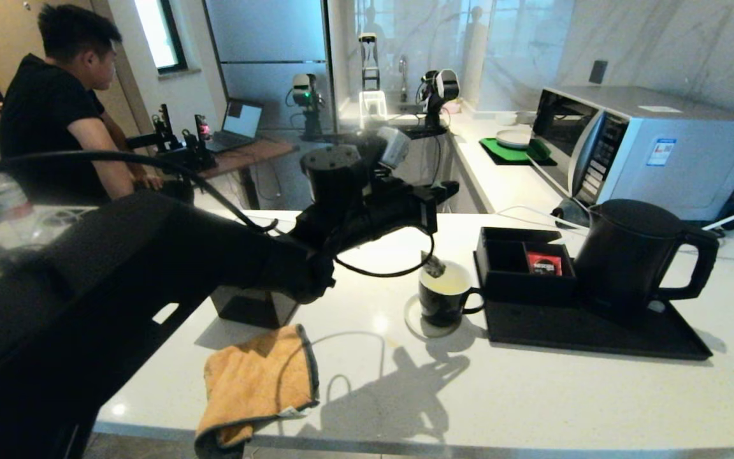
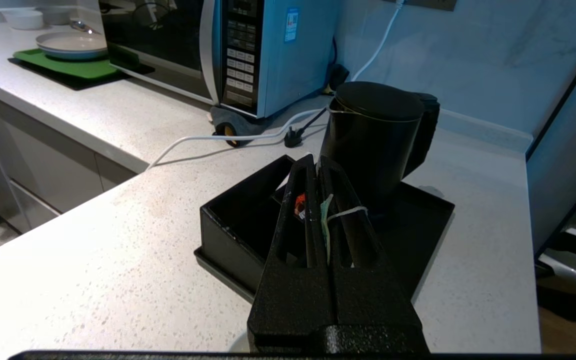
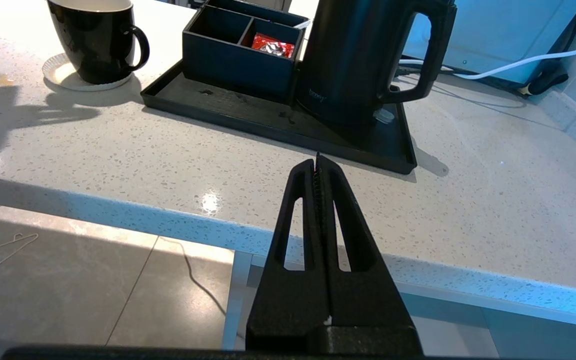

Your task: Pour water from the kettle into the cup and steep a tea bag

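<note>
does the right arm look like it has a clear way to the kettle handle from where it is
Probably yes. The right gripper sits shut, off the counter's front edge, and the kettle's handle faces that side with only bare counter and the low tray rim between.

The setting is a kitchen used as a robot test area. A white speckled stone surface runs along a marble-look wall. A silver microwave stands on it, beside a green mat carrying a plate. A black tray holds the kettle and a compartment box. Further back, a man sits at a wooden desk with a laptop and small robot arms.
</note>
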